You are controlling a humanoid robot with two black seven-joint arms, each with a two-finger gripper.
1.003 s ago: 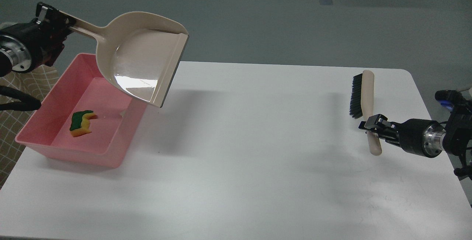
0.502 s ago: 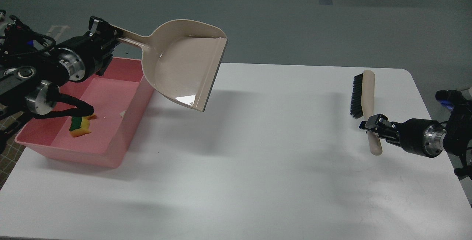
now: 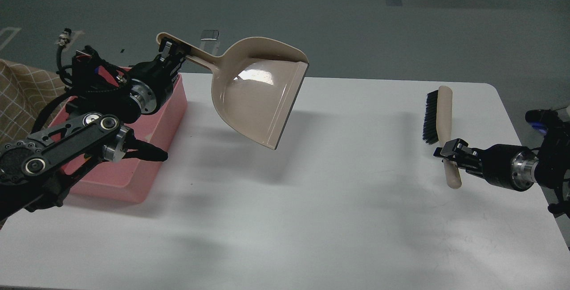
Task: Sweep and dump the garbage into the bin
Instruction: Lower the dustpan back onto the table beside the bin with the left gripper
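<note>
My left gripper [image 3: 171, 53] is shut on the handle of the beige dustpan [image 3: 260, 94] and holds it in the air, tilted, over the left-middle of the white table [image 3: 311, 201]. The pan looks empty. The pink bin [image 3: 156, 125] stands at the table's left; my left arm covers most of it, so the sponge is hidden. My right gripper [image 3: 447, 153] is shut on the handle of a beige brush [image 3: 438, 116] with black bristles, held above the table's right side.
A checked beige cloth [image 3: 22, 98] shows at the far left, off the table. The table's rounded far right corner [image 3: 490, 87] lies just beyond the brush. Grey floor lies beyond the table.
My left arm has swung right, carrying the dustpan from above the bin out over the table. The arm now hides the bin's inside. The right arm and brush have not moved.
</note>
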